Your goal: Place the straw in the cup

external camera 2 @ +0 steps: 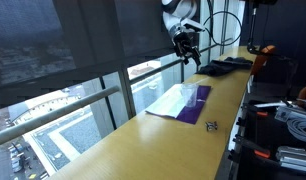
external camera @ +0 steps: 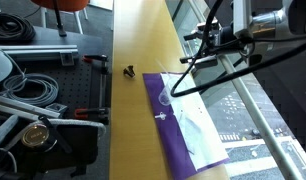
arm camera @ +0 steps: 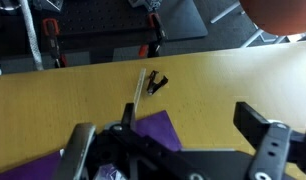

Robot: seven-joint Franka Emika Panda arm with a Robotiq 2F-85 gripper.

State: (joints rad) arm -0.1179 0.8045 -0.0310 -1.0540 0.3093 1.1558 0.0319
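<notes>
In the wrist view the fingers (arm camera: 261, 135) stand spread wide, one at each side of the picture. Nothing is held between them, and they hang over the near corner of the purple cloth (arm camera: 153, 130). Past that corner the straw (arm camera: 142, 85) sticks up out of the cup, seen against the bare desk (arm camera: 43, 105), just left of a small black object (arm camera: 158, 82). Whether the two touch cannot be told. One exterior view also shows the straw, faintly; in the other it is too thin to make out.

The cup shows in both exterior views, in one as a faint round rim (external camera: 165, 98) on the cloth (external camera: 188, 130), near the end closest to the black object (external camera: 127, 70). That view also shows coiled cables (external camera: 33, 85) crowding the dark worktop left of the desk (external camera: 133, 120). A strip of bare wood runs between that edge and the cloth.

In an exterior view the cloth (external camera 2: 183, 103) lies along the desk's window-side edge. The black object (external camera 2: 211, 125) sits apart from it, nearer the opposite edge. The arm (external camera 2: 183, 30) hangs well above the cloth, with open air around it and long bare wood (external camera 2: 143, 150) toward the camera.
</notes>
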